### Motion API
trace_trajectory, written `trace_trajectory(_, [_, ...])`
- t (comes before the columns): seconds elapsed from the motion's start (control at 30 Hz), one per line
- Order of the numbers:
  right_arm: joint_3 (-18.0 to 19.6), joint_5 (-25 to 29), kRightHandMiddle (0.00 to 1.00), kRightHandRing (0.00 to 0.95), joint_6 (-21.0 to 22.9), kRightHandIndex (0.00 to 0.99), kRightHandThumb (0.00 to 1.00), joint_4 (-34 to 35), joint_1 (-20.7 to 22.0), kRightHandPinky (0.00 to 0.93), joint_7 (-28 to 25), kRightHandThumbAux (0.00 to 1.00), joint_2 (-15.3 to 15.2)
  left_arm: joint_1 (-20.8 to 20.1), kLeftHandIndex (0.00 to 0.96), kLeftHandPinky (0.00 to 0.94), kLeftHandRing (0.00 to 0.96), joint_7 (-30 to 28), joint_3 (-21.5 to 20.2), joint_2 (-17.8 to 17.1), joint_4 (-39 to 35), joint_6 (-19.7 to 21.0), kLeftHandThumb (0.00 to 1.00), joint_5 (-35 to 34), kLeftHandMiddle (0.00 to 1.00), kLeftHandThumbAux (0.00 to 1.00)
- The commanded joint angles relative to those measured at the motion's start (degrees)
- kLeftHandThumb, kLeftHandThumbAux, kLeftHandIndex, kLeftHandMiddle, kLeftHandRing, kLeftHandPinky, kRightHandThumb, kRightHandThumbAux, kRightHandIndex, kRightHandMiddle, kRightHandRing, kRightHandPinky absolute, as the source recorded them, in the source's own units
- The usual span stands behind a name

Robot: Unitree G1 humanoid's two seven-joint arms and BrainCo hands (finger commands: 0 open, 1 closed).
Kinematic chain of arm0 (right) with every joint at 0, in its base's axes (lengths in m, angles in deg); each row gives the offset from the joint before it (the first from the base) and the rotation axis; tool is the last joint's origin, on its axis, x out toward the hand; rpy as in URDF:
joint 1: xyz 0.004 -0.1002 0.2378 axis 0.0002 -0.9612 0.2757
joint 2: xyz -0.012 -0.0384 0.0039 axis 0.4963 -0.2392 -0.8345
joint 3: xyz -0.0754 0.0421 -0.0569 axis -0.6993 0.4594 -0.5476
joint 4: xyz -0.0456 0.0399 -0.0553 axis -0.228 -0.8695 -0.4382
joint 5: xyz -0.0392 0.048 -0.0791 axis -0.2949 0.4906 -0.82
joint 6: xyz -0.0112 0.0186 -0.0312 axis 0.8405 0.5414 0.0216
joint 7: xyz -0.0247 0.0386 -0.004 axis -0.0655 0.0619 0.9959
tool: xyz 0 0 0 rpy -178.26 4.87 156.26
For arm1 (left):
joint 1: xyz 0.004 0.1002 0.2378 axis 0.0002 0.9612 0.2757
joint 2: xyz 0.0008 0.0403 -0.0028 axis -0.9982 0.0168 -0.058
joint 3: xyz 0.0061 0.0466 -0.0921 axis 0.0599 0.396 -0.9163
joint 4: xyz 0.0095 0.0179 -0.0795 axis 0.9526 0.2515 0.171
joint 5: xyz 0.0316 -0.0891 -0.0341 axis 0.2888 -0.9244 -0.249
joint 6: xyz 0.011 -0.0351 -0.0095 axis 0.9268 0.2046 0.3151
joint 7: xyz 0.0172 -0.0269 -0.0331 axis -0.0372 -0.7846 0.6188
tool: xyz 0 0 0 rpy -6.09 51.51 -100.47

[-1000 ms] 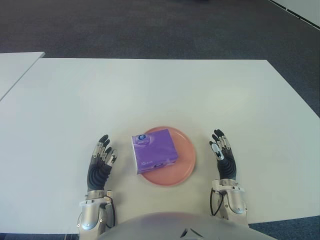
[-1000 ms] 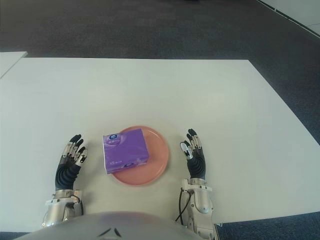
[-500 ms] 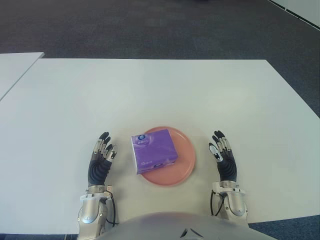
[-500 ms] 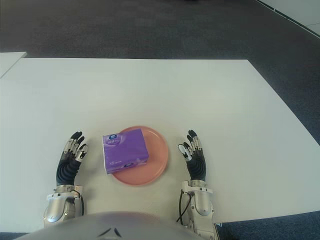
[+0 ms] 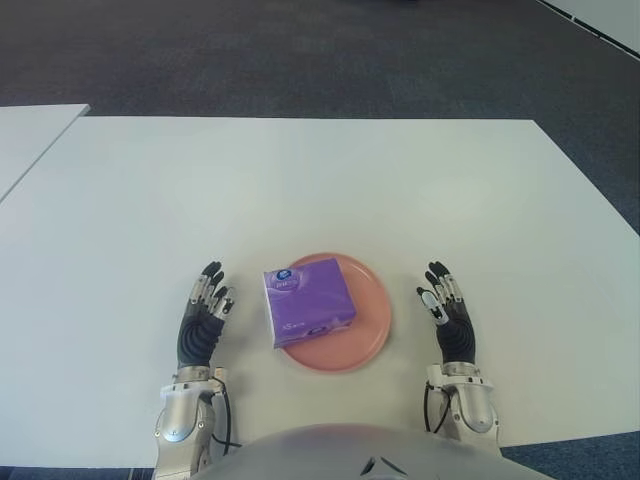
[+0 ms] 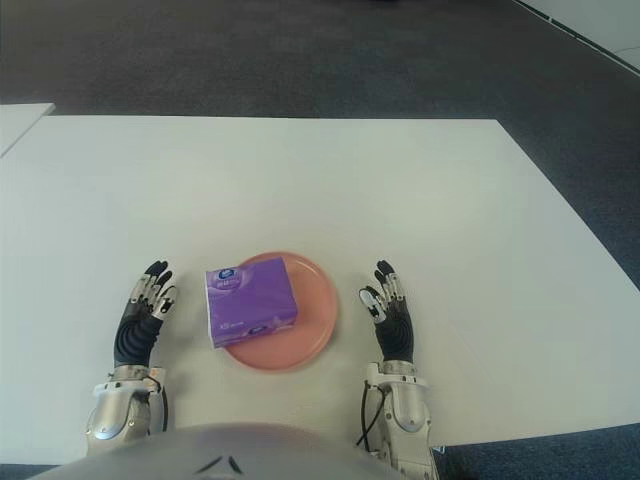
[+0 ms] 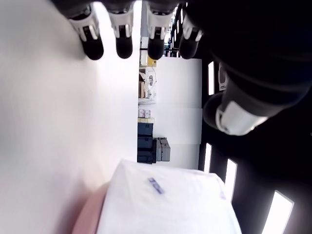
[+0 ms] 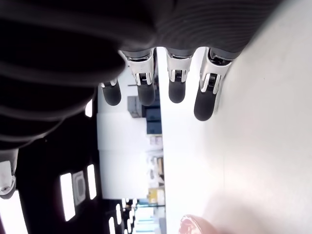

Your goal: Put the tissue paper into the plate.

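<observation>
The purple tissue paper pack (image 5: pixel 308 301) is seen lying in the pink plate (image 5: pixel 370 312) near the table's (image 5: pixel 320 180) near edge, though its left corner overhangs the plate's rim slightly. The left hand (image 5: pixel 203 322) is shown just left of the plate and the right hand (image 5: pixel 448 318) to the plate's right, both with fingers extended and nothing held (each wrist view confirms straight, empty fingers). The placement is judged done, so the hands are best drawn straight back toward the near edge, kept wide of the plate so that the pack is not nudged off.
</observation>
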Motion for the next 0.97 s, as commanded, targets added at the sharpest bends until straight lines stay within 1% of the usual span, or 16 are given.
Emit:
trace_trajectory(0.03, [0.11, -0.31, 0.0, 0.0, 3.65, 0.0, 0.153, -0.99, -1.5, 0.0, 0.36, 0.443, -0.05, 1.14, 0.088, 0.082, 0.055, 0.42, 1.14, 0.58, -1.32, 2.1, 0.185, 1.06, 0.061, 0.549])
trace_trajectory(0.27, [0.67, -0.18, 0.0, 0.0, 4.01, 0.0, 0.151, -0.48, -1.74, 0.0, 0.26, 0.449, -0.7, 2.94, 0.083, 0.063, 0.051, 1.27, 2.74, 1.38, -4.32, 6.25, 0.164, 2.17, 0.06, 0.553])
trace_trajectory(0.43, [0.83, 0.35, 0.0, 0.0, 3.57, 0.0, 0.148, -0.72, -1.83, 0.0, -0.04, 0.451, -0.88, 3.9, 0.077, 0.047, 0.038, 1.3, 3.27, 1.94, -5.54, 7.86, 0.153, 1.91, 0.049, 0.553])
trace_trajectory(0.6, [1.04, 0.8, 0.0, 0.0, 2.72, 0.0, 0.143, -1.31, -1.8, 0.0, -0.41, 0.454, -1.0, 4.83, 0.083, 0.044, 0.024, 0.92, 3.65, 2.45, -6.09, 8.14, 0.142, 1.17, 0.04, 0.549])
trace_trajectory(0.67, [0.97, 0.55, 0.0, 0.0, 1.7, 0.0, 0.14, -2.01, -1.73, 0.0, -0.69, 0.452, -1.23, 5.17, 0.084, 0.053, 0.025, 1.45, 3.88, 2.67, -6.25, 8.58, 0.144, 1.77, 0.038, 0.543])
trace_trajectory(0.8, [0.92, 0.19, 0.0, 0.0, 0.51, 0.0, 0.134, -2.95, -1.58, 0.0, -0.89, 0.443, -1.46, 5.06, 0.08, 0.046, 0.021, 1.71, 3.61, 2.55, -6.66, 9.18, 0.149, 1.74, 0.034, 0.536])
trace_trajectory(0.97, [0.9, -0.22, 0.0, 0.0, 0.3, 0.0, 0.133, -3.73, -1.22, 0.0, -0.38, 0.442, -1.33, 5.02, 0.064, 0.039, 0.015, 1.53, 3.37, 2.18, -6.44, 8.81, 0.143, 1.93, 0.027, 0.544])
